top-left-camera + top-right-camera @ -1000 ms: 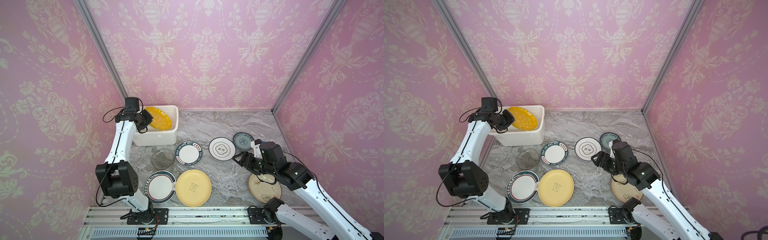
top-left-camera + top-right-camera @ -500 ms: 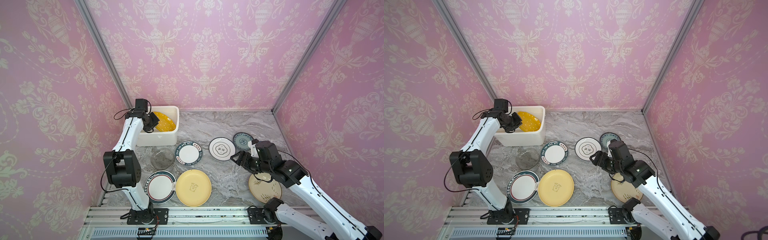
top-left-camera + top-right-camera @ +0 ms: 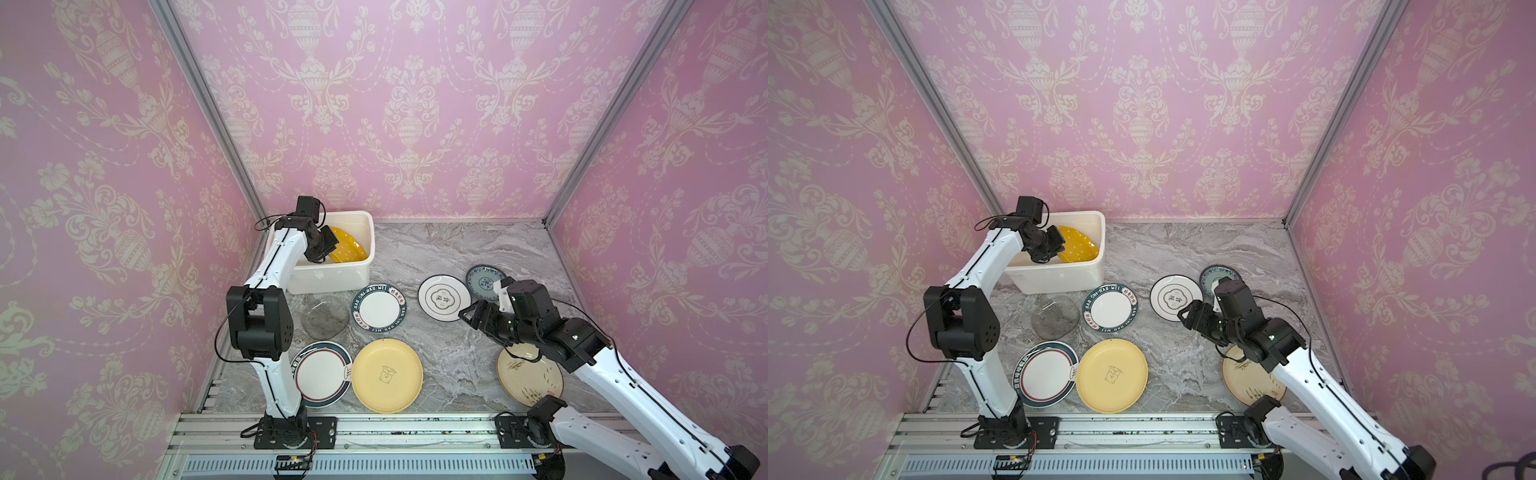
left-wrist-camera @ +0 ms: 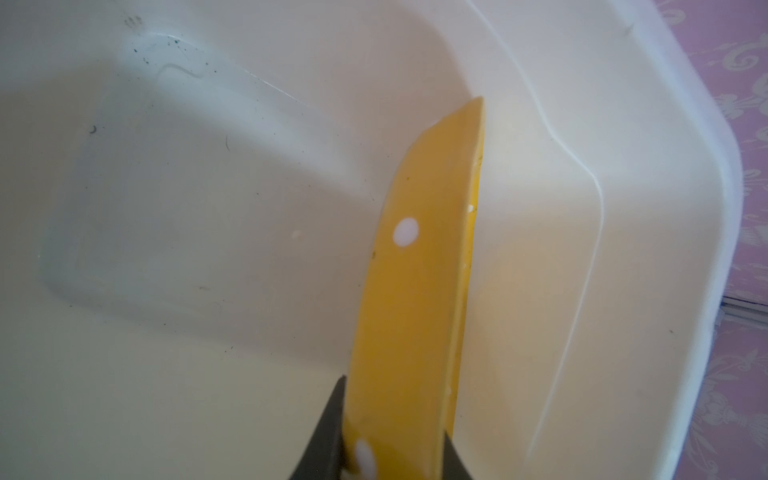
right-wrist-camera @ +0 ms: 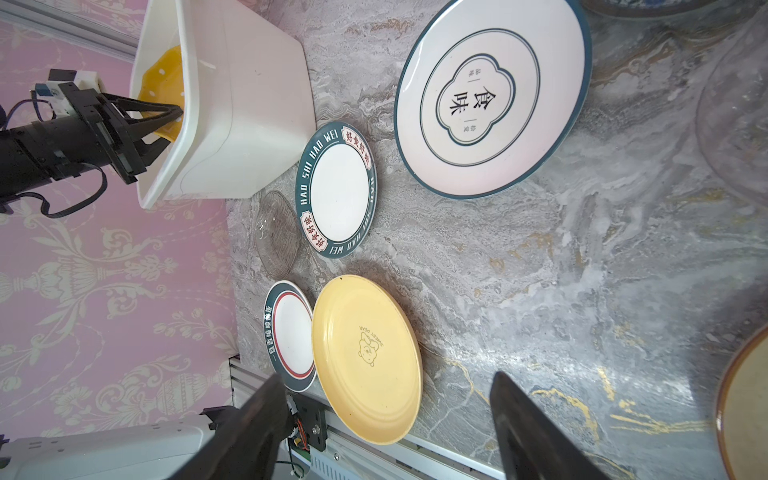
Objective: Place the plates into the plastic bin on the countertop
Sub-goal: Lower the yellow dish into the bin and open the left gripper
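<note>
Nearest the rail [image 3: 374, 428], three plates lie flat on the countertop [image 3: 457, 257]: a red-ringed plate [image 3: 322, 374], edge to edge with a pale yellow plate [image 3: 386, 375], and, well apart to the right, a cream plate [image 3: 528, 380] partly hidden under the right arm [image 3: 615, 374]. Further back lie a glass plate [image 3: 324, 316], a lettered plate [image 3: 379, 308] and a white plate [image 3: 444, 297], with a blue plate [image 3: 482, 280] just behind the last. The right gripper [image 3: 467, 314] hangs over the white plate's near edge, jaws wide apart and holding nothing. In the far left corner stands the bin [image 3: 332, 276]. Inside it the left gripper [image 3: 328, 246] is clamped on the rim of a dotted plate [image 3: 348, 249]. The plate is tilted, its free edge toward the bin's right wall in both top views. Whether the plate touches the bin cannot be told.
</note>
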Controlling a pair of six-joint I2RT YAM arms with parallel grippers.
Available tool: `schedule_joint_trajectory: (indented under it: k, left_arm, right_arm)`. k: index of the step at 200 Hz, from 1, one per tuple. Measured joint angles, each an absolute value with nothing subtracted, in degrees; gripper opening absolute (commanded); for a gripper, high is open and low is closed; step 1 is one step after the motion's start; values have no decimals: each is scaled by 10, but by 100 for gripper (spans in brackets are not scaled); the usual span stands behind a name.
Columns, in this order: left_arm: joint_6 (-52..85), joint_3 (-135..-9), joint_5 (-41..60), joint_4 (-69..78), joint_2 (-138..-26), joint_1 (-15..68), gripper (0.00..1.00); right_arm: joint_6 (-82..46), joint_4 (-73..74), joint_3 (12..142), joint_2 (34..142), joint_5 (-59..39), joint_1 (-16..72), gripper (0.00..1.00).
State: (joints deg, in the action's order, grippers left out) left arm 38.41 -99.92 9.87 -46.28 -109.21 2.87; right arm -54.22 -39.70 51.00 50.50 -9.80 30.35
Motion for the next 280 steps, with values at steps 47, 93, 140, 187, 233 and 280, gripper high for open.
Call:
schedule_joint_trajectory:
  k: [47, 93, 140, 187, 233, 280]
  left_arm:
    - [384, -1011, 99, -465, -1118, 51, 0]
    - [383, -1018, 100, -469, -1146, 54, 0]
    - [370, -1023, 104, -467, -1154, 55, 0]
    - [353, -1028, 104, -467, -1158, 55, 11]
    - [336, -1028, 103, -464, -1159, 55, 21]
    - [324, -1012, 100, -444, -1159, 52, 28]
  right_arm:
    - [-542, -397, 506, 498, -94, 303, 78]
    - [-542, -398, 500, 492, -90, 303, 78]
    - [-542, -398, 500, 493, -90, 303, 78]
    - [-542, -397, 500, 503, -90, 303, 78]
    - [-542, -397, 500, 508, -90, 303, 78]
    - [-542, -397, 500, 508, -91, 303, 78]
